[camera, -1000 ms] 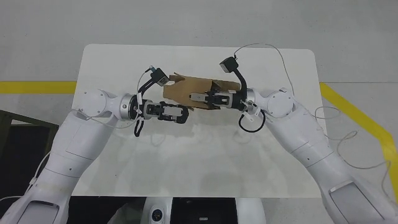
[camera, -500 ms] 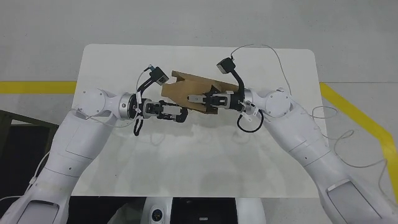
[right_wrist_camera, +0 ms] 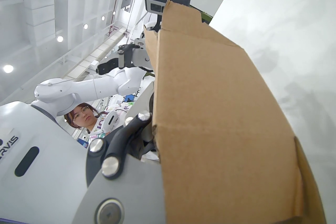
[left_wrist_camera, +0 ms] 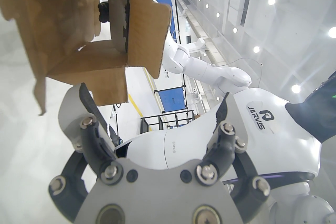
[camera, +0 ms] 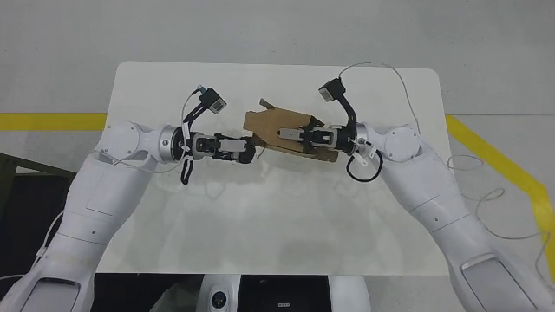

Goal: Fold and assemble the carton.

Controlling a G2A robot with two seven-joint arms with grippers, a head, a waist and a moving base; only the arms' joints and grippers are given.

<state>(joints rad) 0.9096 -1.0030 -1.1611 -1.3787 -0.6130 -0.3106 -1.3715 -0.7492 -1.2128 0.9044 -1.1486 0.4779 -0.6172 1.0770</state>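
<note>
1. The carton (camera: 279,126), of plain brown cardboard, is in the middle of the frame in the top view. It is over the upper half of the surface, between the two end effectors. It is only partly opened, with loose flaps sticking out at its left end and upper edge.
2. The right end effector (camera: 297,137) comes in from the right of the frame and grips the carton's wall. In the right wrist view the cardboard (right_wrist_camera: 223,117) lies close against it and hides the fingertips.
3. The left end effector (camera: 251,148) is just left of the carton, at its open end. In the left wrist view it (left_wrist_camera: 155,97) is spread wide with nothing between its fingers (left_wrist_camera: 90,104). One finger is right by a hanging flap (left_wrist_camera: 110,88), but I cannot tell whether they touch.
4. The carton's hollow mouth (left_wrist_camera: 78,25) faces that camera, and a dark part of the other arm shows through it.
5. A thin white cable (camera: 373,64) loops above the right arm, in the upper right of the surface.
6. The surface (camera: 260,225) is a plain white top with rounded corners.
7. The floor (camera: 260,9) around it is pale grey. A yellow line (camera: 52,121) runs along it at the left and slants down at the right. A dark object (camera: 26,191) lies at the lower left.
8. Overhead, a white ceiling carries rows of round lamps (left_wrist_camera: 271,0).
</note>
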